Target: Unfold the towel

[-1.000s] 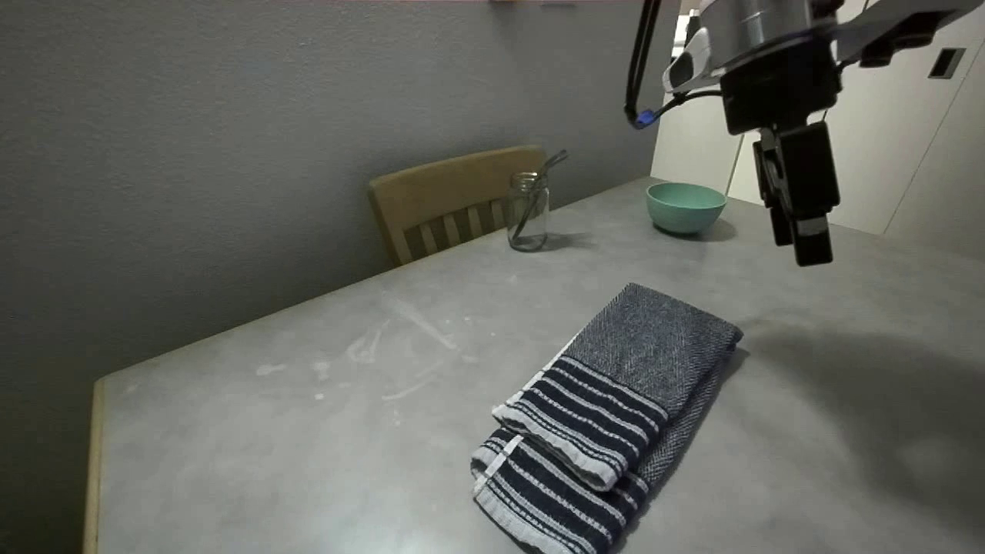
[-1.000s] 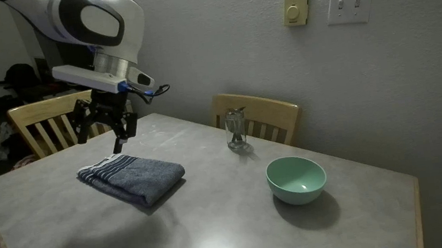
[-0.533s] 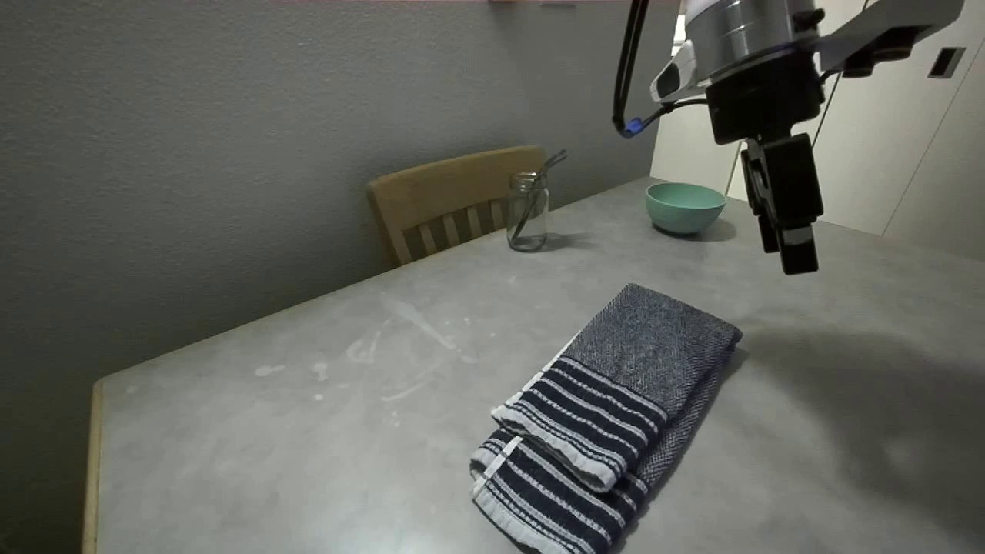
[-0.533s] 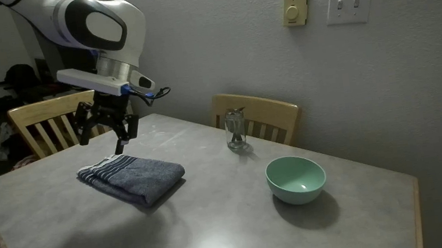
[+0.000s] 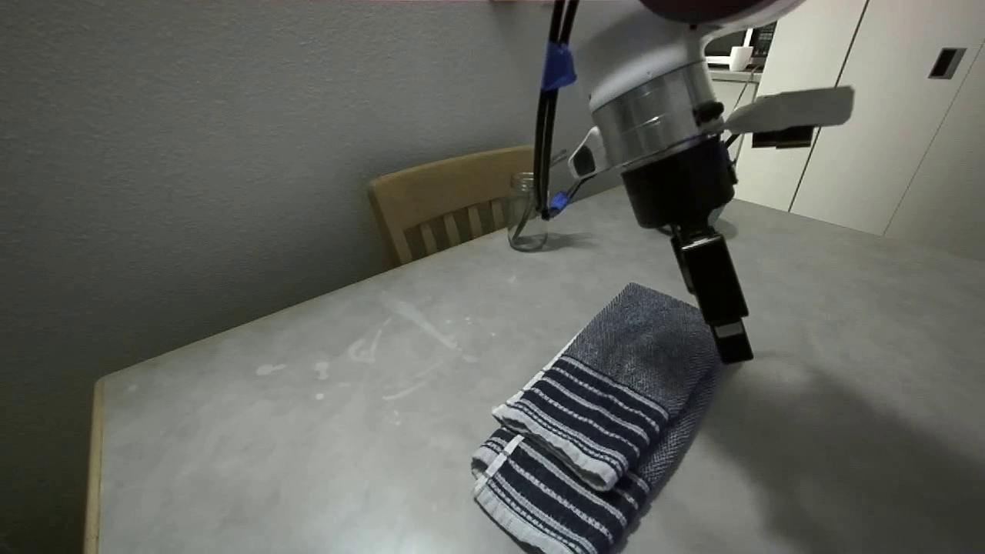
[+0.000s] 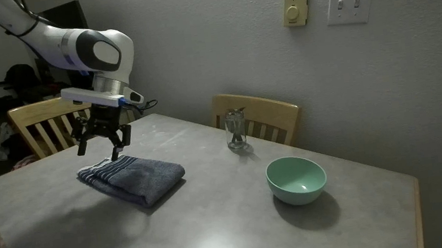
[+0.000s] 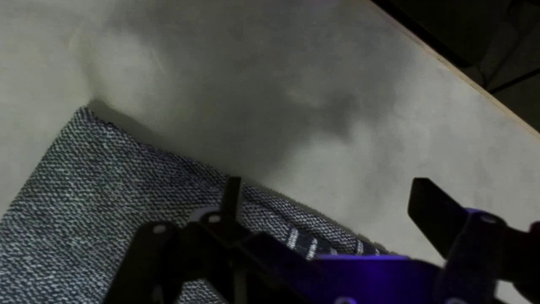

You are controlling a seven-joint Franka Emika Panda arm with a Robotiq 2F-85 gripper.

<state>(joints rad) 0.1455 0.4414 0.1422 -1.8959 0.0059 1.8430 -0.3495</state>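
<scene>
One towel (image 6: 138,179) (folded) lies near the spread end effector (image 6: 98,156).

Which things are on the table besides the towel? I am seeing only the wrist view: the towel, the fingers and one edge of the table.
Observer: In an exterior view, a green bowl stands apart from the towel.
Operator: Thank you. Is there any other object?
Observer: Yes, both exterior views show a glass jar with slender items in it.
Operator: And how does the striped end lie, please?
Observer: In an exterior view, the lower striped layer reaches further out than the upper striped layer.
</scene>
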